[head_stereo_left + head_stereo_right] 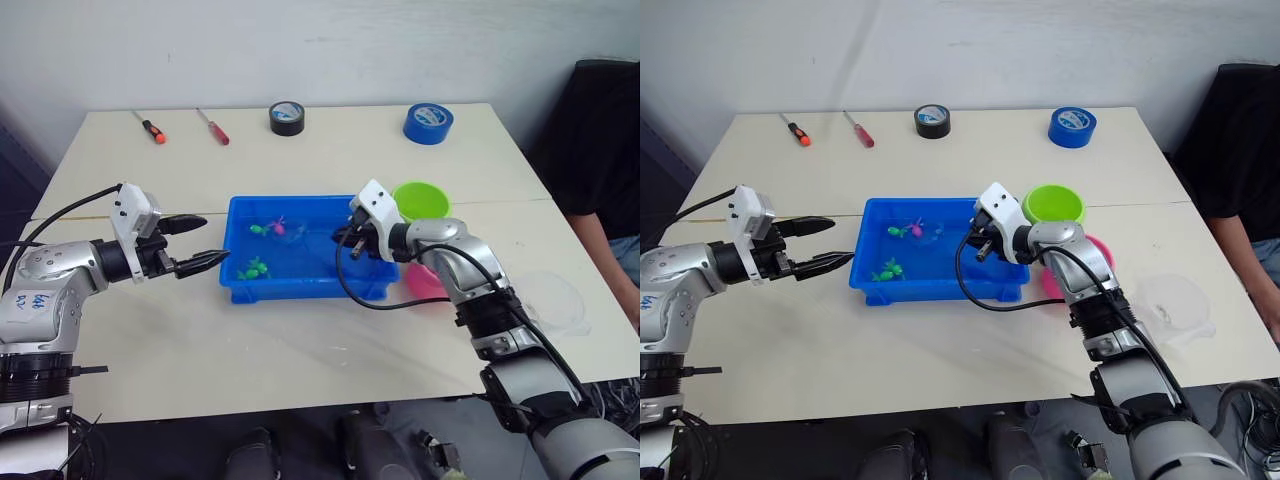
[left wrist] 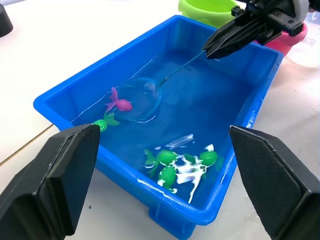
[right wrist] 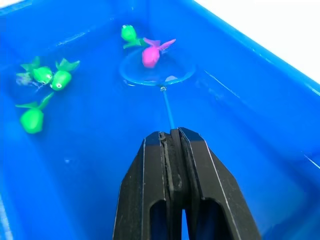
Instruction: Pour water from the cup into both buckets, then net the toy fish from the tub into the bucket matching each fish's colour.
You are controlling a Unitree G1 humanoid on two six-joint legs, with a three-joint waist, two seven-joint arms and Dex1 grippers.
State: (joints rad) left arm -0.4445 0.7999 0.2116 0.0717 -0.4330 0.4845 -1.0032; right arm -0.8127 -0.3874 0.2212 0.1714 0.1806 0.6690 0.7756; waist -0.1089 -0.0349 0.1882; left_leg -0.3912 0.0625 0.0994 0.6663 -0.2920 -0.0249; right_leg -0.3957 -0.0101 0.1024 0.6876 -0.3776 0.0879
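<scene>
Inside the blue tub (image 1: 300, 285), the right gripper (image 3: 172, 145) pinches the net (image 3: 157, 70) under a pink fish (image 3: 150, 56); left gripper (image 1: 205, 240) spread wide, just beyond the tub's left rim

- Right end effector (image 3: 176, 137): fingers pressed together on the net (image 3: 159, 74) handle, inside the tub (image 3: 260, 115).
- Net hoop: lies in the water, with a pink fish (image 3: 151, 54) on it.
- Green fish (image 3: 129, 34): just beside the hoop.
- Three green fish (image 3: 45, 75): clustered apart from the hoop.
</scene>
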